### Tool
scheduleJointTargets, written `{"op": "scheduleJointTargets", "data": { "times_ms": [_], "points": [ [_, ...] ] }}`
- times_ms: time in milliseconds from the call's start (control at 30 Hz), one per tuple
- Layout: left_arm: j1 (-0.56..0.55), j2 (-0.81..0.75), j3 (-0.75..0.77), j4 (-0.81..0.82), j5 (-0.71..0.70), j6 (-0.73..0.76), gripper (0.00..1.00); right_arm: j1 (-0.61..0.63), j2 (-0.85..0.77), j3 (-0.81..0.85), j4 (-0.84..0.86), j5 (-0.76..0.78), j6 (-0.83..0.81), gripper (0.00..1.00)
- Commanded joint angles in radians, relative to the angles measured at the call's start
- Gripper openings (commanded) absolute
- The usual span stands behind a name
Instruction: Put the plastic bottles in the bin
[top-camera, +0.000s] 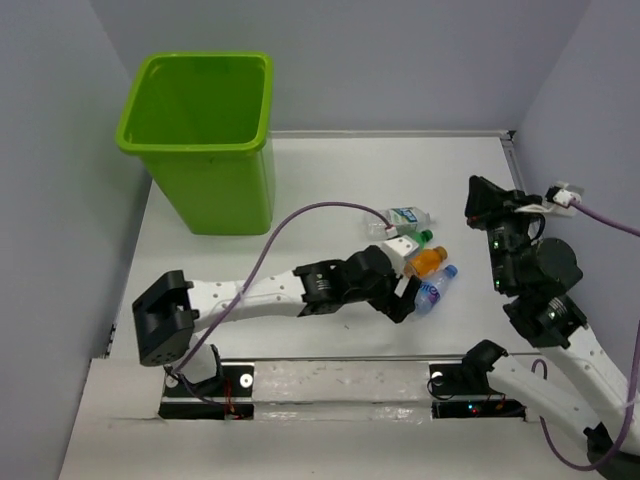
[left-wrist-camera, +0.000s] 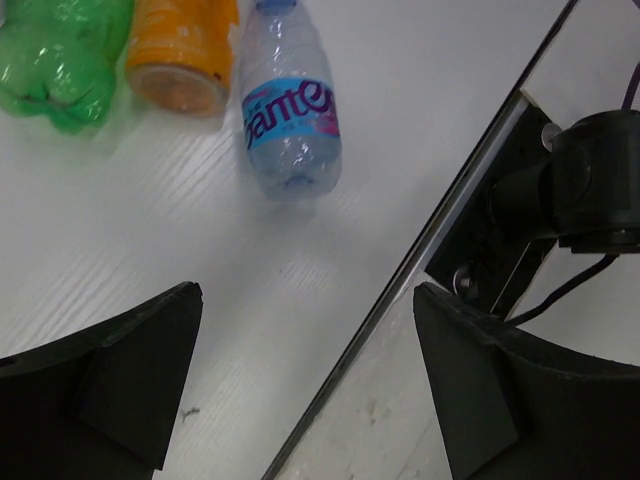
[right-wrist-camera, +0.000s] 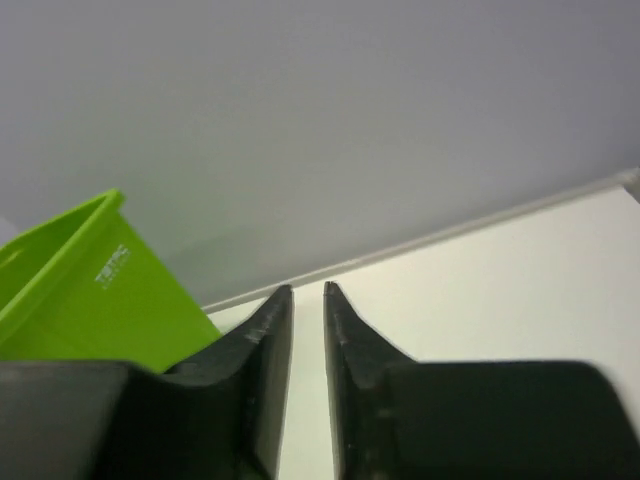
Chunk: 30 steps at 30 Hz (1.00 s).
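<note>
Near the middle of the table (top-camera: 330, 170), your left gripper (left-wrist-camera: 305, 300) hangs empty with its fingers spread wide, just short of the blue-labelled bottle (left-wrist-camera: 290, 120), which lies beside the orange bottle (left-wrist-camera: 180, 50) and the green bottle (left-wrist-camera: 60, 60). You appear to be reaching to grasp: advance, straddle the bottle, then close. The bin (top-camera: 225, 190) stands well apart, far left. Your right gripper (right-wrist-camera: 308, 290) is raised, fingers nearly together on nothing.

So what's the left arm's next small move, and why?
Probably ease the left gripper forward and down over the blue-labelled bottle: its jaws are open and empty, and that bottle lies nearest, roughly centred ahead of them.
</note>
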Motion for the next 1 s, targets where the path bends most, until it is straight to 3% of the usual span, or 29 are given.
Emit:
{"op": "scheduleJointTargets", "data": {
  "times_ms": [0, 100, 367, 733, 867, 967],
  "points": [
    [-0.037, 0.211, 0.239, 0.043, -0.066, 0.087, 0.96, -0.041, -0.140, -0.116, -0.240, 0.216, 0.068, 0.43],
    [-0.035, 0.361, 0.409, -0.009, -0.089, 0.110, 0.96, -0.041, -0.237, -0.132, -0.361, 0.298, 0.069, 0.61],
    [-0.035, 0.639, 0.772, -0.230, -0.163, 0.146, 0.94, -0.041, -0.392, -0.161, -0.380, 0.237, 0.145, 0.57],
    [-0.038, 0.719, 0.760, -0.261, -0.120, 0.112, 0.86, -0.041, -0.462, -0.193, -0.366, 0.180, 0.169, 0.57],
    [-0.046, 0.736, 0.759, -0.259, -0.088, 0.108, 0.84, -0.041, -0.459, -0.208, -0.372, 0.162, 0.174, 0.62],
    [-0.050, 0.744, 0.746, -0.258, -0.060, 0.101, 0.79, -0.041, -0.458, -0.228, -0.387, 0.140, 0.200, 0.72]
  ]
}}
